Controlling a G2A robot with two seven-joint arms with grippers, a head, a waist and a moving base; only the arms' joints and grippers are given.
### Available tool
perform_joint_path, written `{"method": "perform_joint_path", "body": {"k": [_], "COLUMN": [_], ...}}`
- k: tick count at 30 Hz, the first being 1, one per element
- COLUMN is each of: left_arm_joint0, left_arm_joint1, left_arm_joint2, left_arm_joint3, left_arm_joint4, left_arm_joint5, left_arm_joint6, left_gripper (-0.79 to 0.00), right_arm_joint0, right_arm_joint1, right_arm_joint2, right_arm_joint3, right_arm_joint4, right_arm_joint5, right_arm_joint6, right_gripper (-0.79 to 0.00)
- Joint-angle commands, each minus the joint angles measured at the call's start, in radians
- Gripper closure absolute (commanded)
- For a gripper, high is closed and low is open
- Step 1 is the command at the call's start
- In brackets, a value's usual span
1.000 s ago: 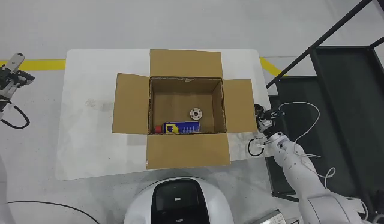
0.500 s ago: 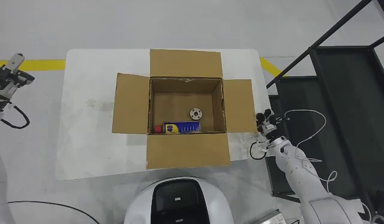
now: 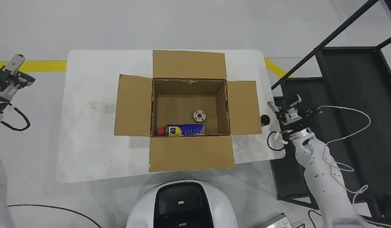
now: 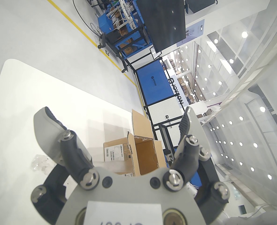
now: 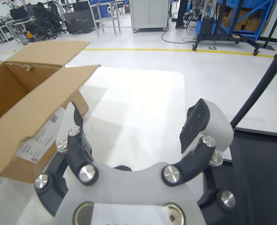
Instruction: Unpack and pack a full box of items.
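White table (image 3: 91, 142) carries one brown cardboard box (image 3: 189, 63) at its centre, all four flaps folded out flat, presumably so an arm can come straight down into it unobstructed. Right gripper (image 5: 138, 115) hangs at the table's right edge, just beside the right-hand flap, fingers spread wide with nothing between them. Left gripper (image 4: 116, 115) sits well off the table's left end, likewise spread and empty. Judgement: both are clear of the box, the left parked and the right moving, neither committed to a pick. Inside, against the near wall, a blue-and-yellow spray can (image 3: 186, 130) lies on its side, which would suit a grasp across its body. Just beyond it, not touching, a small round metal flange (image 3: 199, 115) lies flat on the box floor. Smallest is a crumpled clear scrap (image 3: 93, 105) on the table left of the box. Box nearly empty; unpacking nearly finished or packing barely begun, cannot tell which.
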Motion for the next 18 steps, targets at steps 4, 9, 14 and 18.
{"method": "perform_joint_path", "body": {"k": [4,9,14,18], "left_arm_joint0": [0.0,0.0,0.0,0.0], "left_arm_joint1": [0.0,0.0,0.0,0.0], "left_arm_joint2": [0.0,0.0,0.0,0.0], "left_arm_joint3": [0.0,0.0,0.0,0.0], "left_arm_joint4": [0.0,0.0,0.0,0.0], "left_arm_joint5": [0.0,0.0,0.0,0.0], "left_arm_joint6": [0.0,0.0,0.0,0.0], "left_gripper": [-0.785,-0.785,-0.785,-0.785], "right_arm_joint0": [-0.053,-0.08,-0.082,-0.064], "right_arm_joint1": [0.014,0.026,0.035,0.039], "right_arm_joint2": [0.009,-0.007,-0.052,-0.095], "right_arm_joint3": [-0.247,-0.437,-0.567,-0.613], "right_arm_joint4": [0.03,0.078,0.169,0.297], "right_arm_joint5": [-0.143,-0.284,-0.338,-0.314], "right_arm_joint6": [0.216,0.412,0.623,0.764], "right_gripper": [-0.785,-0.785,-0.785,-0.785]}}
